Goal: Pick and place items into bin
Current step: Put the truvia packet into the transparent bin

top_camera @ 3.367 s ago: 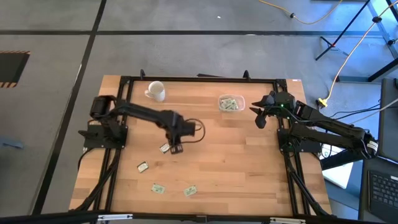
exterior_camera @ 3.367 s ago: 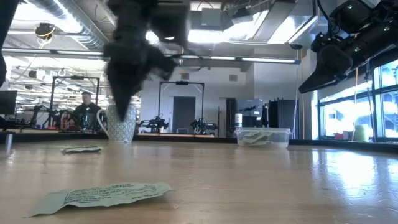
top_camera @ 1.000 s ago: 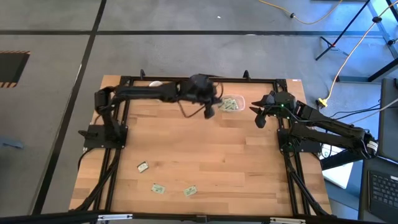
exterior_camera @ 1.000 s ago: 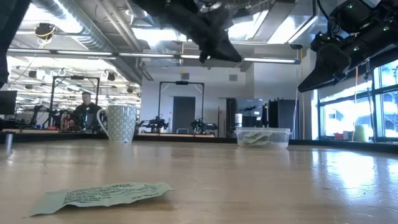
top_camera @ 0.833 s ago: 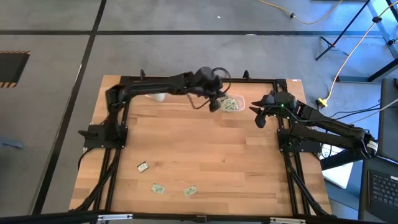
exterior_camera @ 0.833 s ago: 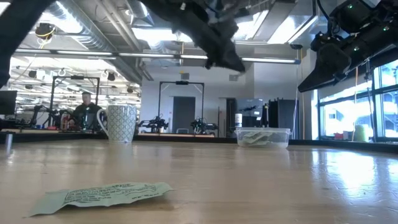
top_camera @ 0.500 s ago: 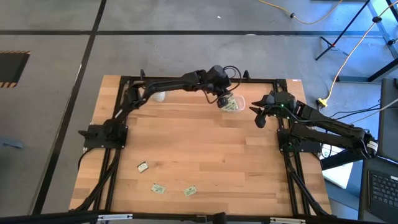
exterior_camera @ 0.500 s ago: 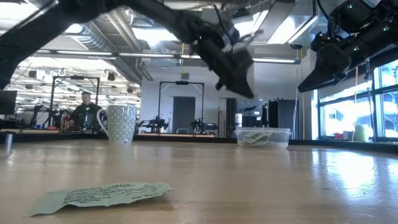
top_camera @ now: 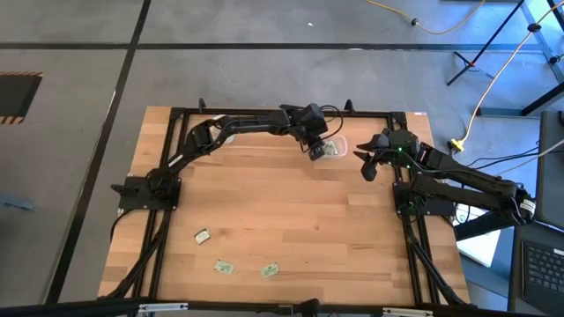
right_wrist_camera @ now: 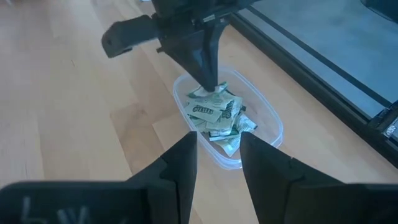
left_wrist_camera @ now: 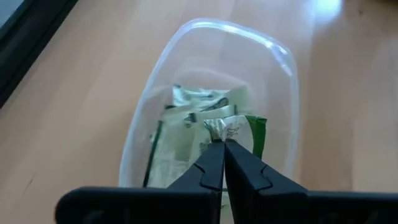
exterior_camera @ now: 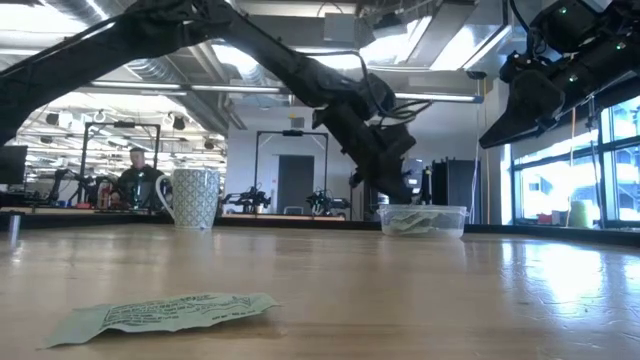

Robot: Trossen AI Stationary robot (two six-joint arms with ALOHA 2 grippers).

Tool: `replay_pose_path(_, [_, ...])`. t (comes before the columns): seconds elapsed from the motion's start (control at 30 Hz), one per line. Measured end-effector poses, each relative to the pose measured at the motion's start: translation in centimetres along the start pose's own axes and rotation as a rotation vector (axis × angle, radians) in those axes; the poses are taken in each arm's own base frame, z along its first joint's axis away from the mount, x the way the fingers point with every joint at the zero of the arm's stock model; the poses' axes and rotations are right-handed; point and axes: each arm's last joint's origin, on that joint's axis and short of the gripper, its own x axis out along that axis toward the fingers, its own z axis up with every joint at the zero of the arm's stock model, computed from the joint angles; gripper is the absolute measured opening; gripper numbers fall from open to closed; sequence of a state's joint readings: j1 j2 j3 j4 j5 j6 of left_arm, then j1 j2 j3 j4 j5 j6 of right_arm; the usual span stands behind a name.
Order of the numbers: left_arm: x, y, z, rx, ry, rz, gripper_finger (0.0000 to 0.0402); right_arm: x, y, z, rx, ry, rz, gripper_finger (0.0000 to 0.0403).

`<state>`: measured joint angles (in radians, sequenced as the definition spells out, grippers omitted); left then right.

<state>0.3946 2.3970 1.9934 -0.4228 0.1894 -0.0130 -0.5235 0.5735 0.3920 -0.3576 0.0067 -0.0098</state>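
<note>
While 3 packets (top_camera: 203, 235) lie loose at the lower left of the overhead frame, we see the left gripper (top_camera: 315, 150) stretched to the bin (top_camera: 333, 145) at upper centre, its fingers nearly together and pinching the corner of 1 packet (left_wrist_camera: 219, 128) just above the pile inside. Further right, the right gripper (top_camera: 367, 165) hangs near the bin, fingers apart and holding nothing. A white mug (exterior_camera: 194, 199) stands left of the bin in our table-level view.

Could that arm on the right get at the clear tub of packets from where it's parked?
Probably yes: the right gripper hangs open just beside the bin, but the left gripper, pinching a packet over it, is in the way.
</note>
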Motion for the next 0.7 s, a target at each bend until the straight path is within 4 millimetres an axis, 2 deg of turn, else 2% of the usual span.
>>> replay_pose_path(0.13, [0.0, 0.1, 0.1, 0.040, -0.002, 0.057, 0.0023, 0.0, 0.0, 0.0, 0.000, 0.000, 0.000, 0.0126])
replay_pose_path(0.37, [-1.4, -0.2, 1.0, 0.062, -0.024, 0.049, 0.0080, 0.0, 0.0, -0.1, 0.000, 0.010, 0.000, 0.0126])
replay_pose_path(0.47, [-3.4, -0.7, 1.5, 0.105, 0.008, 0.036, 0.0095, 0.0, 0.0, -0.2, -0.001, 0.017, 0.000, 0.0126])
replay_pose_path(0.53, [-5.6, -1.5, 2.1, 0.143, 0.028, 0.023, 0.0096, 0.0, 0.0, -0.2, -0.003, 0.022, 0.001, 0.0126])
replay_pose_path(0.6, [-7.7, -2.7, 2.8, 0.193, 0.029, 0.014, 0.0093, 0.0, 0.0, -0.2, -0.005, 0.024, 0.001, 0.0126])
replay_pose_path(0.7, [-10.8, -5.0, 2.4, 0.242, 0.134, -0.012, 0.0086, 0.0, 0.0, -0.2, -0.012, 0.027, 0.001, 0.0126])
